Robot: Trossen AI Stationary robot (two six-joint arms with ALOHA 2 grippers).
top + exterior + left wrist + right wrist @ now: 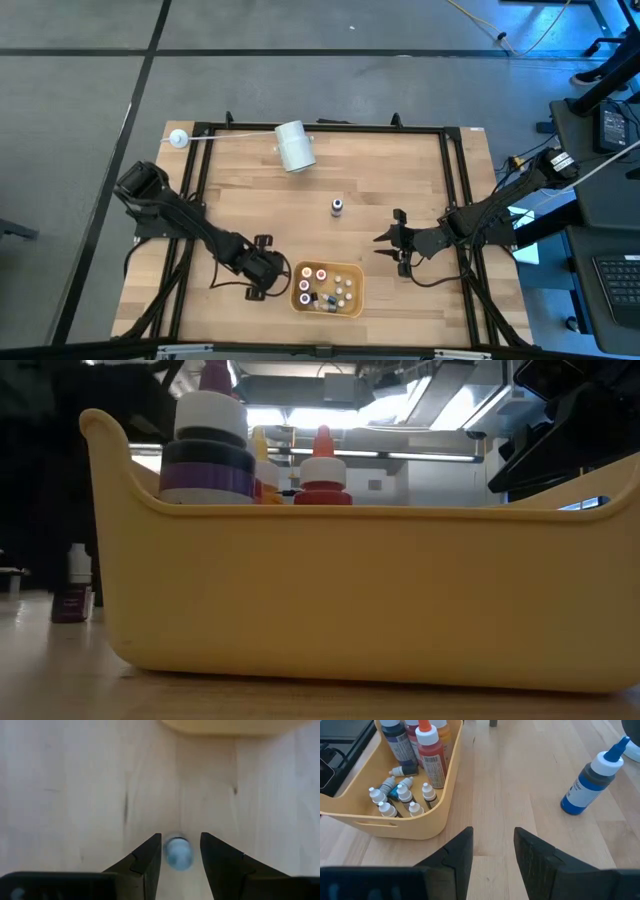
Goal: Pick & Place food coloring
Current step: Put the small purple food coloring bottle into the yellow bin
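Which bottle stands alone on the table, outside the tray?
On the wooden table, find the yellow tray at the near edge. Between it and the white roll stands one bottle, alone on bare wood: blue body, white shoulder, blue tip.

Left gripper [181, 851] jaws straddle something small; right gripper [493, 845] hovers, jaws parted.

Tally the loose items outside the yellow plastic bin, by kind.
White cylinder roll: 1
White ball on a thin rod: 1
Blue dropper bottle with a white shoulder, standing mid-table: 1
Small pale-capped bottle, between the fingers of the left tool: 1
Total: 4
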